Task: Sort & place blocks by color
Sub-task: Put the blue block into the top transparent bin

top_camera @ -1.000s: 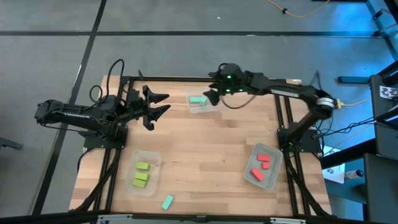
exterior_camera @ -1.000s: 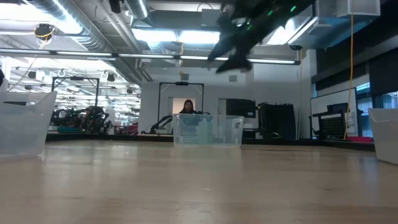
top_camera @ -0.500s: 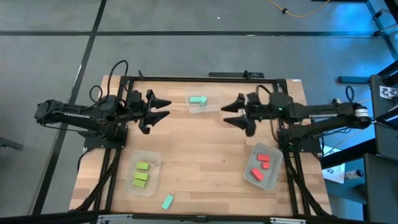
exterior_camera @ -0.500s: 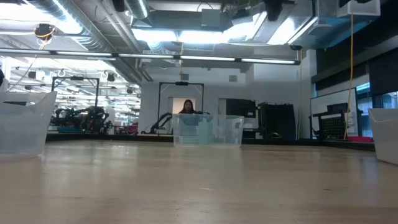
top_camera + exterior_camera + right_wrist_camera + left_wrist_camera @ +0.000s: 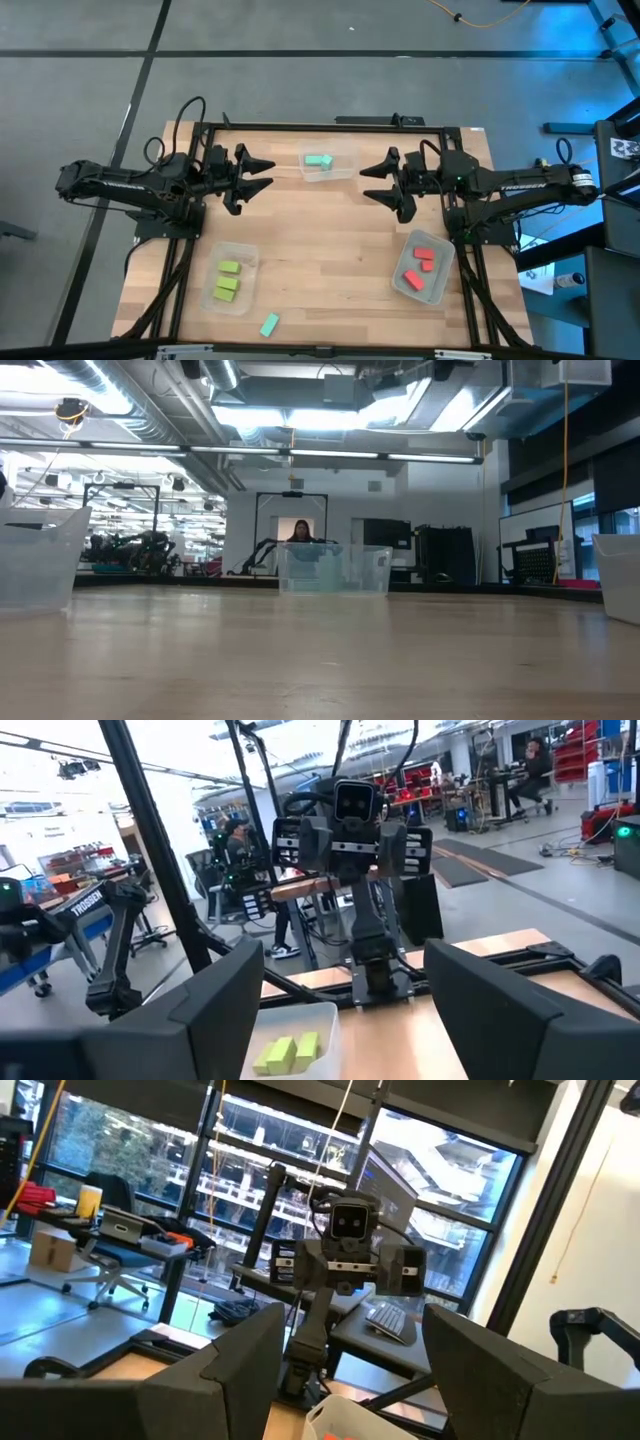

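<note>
In the high view, both grippers hover open above the table and hold nothing. My left gripper (image 5: 264, 173) is near the left side and points right. My right gripper (image 5: 372, 183) is near the right side and points left. Between them, at the far edge, a clear tub (image 5: 340, 173) holds teal block material (image 5: 318, 160); how many pieces cannot be told. Three lime green blocks (image 5: 226, 282) lie in the near-left tub. Three red-pink blocks (image 5: 420, 265) lie in the near-right tub. One teal block (image 5: 268, 324) lies flat on the wood by the near edge.
The low view shows the far tub (image 5: 335, 569) standing on the table, with tub walls at the left edge (image 5: 35, 565) and right edge (image 5: 622, 575). A person sits far behind it in the room. The black frame rails (image 5: 320, 125) border the table.
My right arm has drawn back from over the far tub toward the table's right side, turned so it points left, and risen out of the low view. The teal in the far tub stays where it was. My left gripper has turned slightly level.
</note>
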Robot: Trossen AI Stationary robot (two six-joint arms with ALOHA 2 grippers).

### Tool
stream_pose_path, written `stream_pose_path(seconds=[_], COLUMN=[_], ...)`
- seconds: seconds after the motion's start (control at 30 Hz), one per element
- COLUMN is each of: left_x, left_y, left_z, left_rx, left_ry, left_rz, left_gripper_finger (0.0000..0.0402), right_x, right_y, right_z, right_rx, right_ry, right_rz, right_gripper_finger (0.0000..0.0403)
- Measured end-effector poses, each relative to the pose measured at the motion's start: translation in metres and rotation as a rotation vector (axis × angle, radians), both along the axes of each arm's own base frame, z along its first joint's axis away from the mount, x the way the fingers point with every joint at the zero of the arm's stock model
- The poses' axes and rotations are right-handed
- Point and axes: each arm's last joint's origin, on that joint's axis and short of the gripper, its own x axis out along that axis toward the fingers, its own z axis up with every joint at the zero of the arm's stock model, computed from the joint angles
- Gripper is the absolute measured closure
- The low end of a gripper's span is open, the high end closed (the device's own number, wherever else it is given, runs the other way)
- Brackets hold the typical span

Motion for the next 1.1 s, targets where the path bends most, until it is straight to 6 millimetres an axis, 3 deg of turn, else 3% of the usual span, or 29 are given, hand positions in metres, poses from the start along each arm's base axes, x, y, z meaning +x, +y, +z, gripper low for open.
stream_pose_path(seconds=[0.57, 0.9, 1.1], left_x=[0.003, 0.037, 0.067], left_y=[-0.003, -0.026, -0.076], left_z=[-0.003, 0.016, 0.017], left_rx=[-0.045, -0.12, -0.153], left_ry=[0.043, 0.57, 0.983], left_rz=[-0.025, -0.074, -0.178], left_gripper_finger=[0.0172, 0.0172, 0.0173], right_x=[0.0, 0.0, 0.001], right_y=[0.0, 0.0, 0.0], right_z=[0.0, 0.0, -0.005], right_rx=[-0.003, 0.014, -0.032], right_ry=[0.0, 0.005, 0.051], right_rz=[0.008, 0.01, 0.005], right_gripper_finger=[0.0124, 0.0124, 0.0124])
